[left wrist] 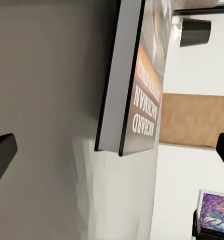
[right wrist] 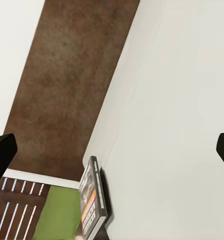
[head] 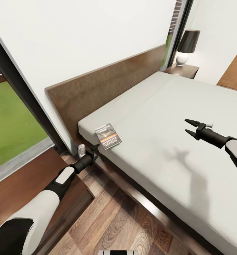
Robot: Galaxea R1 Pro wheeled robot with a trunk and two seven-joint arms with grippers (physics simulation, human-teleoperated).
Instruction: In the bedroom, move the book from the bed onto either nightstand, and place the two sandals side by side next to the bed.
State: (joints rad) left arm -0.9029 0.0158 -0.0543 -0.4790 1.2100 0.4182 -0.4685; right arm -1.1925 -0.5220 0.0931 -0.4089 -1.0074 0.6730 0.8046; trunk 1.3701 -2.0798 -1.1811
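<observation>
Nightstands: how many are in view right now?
2: one nightstand beyond the bed's far side, carrying a lamp; the other nightstand beside the left arm.

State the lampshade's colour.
Dark brown, nearly black; the lampshade shows best in the head view.

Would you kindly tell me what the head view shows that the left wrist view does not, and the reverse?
Head view alone: the wooden headboard, the far nightstand, the plank floor, the window's grass and the open right hand over the mattress.
Left wrist view alone: a small purple picture.
Shared: the book lying near the mattress corner, the lamp, and the open left hand short of the book.
</observation>
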